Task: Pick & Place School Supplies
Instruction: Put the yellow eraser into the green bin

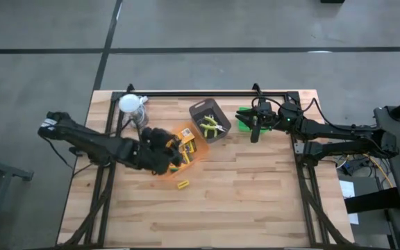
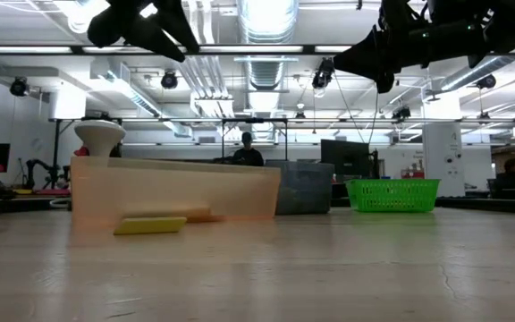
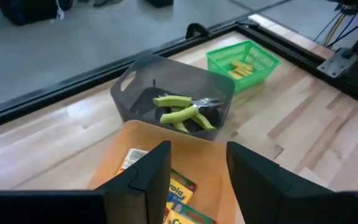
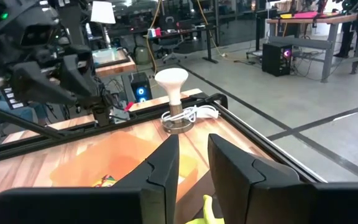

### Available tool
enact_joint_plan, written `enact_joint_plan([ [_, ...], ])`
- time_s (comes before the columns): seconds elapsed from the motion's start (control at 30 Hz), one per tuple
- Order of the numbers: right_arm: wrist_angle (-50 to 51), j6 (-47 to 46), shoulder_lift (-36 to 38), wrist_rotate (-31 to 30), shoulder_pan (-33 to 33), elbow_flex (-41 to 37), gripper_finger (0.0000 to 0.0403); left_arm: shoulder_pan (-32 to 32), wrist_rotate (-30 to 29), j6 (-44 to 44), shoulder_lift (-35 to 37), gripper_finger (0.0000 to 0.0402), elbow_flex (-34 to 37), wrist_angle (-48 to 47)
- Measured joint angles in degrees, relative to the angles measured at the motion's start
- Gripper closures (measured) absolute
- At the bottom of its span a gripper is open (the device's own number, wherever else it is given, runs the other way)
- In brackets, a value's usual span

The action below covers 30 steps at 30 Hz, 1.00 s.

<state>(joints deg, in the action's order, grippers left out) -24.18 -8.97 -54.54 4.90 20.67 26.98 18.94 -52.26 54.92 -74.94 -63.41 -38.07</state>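
Observation:
My left gripper (image 3: 197,177) hovers open over the orange tray (image 1: 189,158), nothing between its fingers. Yellow-green crayon boxes (image 3: 179,196) lie in that tray. Beyond it, lime-handled scissor-like tools (image 3: 185,112) lie in the black tray (image 1: 201,109). Yellow sticks (image 3: 241,67) lie in the green tray (image 3: 244,55). One more yellow stick (image 1: 182,184) lies flat on the table in front of the orange tray. My right gripper (image 4: 193,155) hangs level above the green tray (image 1: 244,121), fingers a narrow gap apart. A lime thing (image 4: 207,211) shows low in that gap; whether it is held, I cannot tell.
A white-topped metal object (image 1: 132,104) stands at the far left of the table, behind the orange tray. A black frame rail (image 1: 207,93) runs along the far edge. The near half of the wooden table (image 1: 207,215) is bare. A person sits in the room behind (image 2: 247,152).

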Motion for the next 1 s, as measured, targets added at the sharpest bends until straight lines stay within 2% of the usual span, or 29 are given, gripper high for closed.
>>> enact_joint_plan([
  [0.23, 0.0, 0.0, 0.0, 0.0, -0.02, 0.0, 0.0333, 7.14, -8.38, -1.05, -0.02, 0.0241, 8.4, 9.37],
  [0.43, -0.02, 0.0, -0.02, 0.0, -0.02, 0.0, 0.0332, 12.65, -12.45, -1.47, -0.02, 0.0241, 16.69, 23.18],
  [0.63, -0.02, 0.0, -0.02, 0.0, 0.0, 0.0, 0.0323, 14.35, -13.07, -13.69, -0.52, 0.0241, 22.74, 42.28],
  [0.77, -0.02, 0.0, -0.02, -0.01, -0.01, 0.0, 0.0319, 14.4, -13.12, -22.65, -3.41, 0.0241, 24.29, 49.8],
  [1.0, -0.02, 0.0, -0.04, -0.02, 0.0, 0.0, 0.0324, 15.67, -15.03, -24.26, -11.97, 0.0241, 22.26, 52.64],
])
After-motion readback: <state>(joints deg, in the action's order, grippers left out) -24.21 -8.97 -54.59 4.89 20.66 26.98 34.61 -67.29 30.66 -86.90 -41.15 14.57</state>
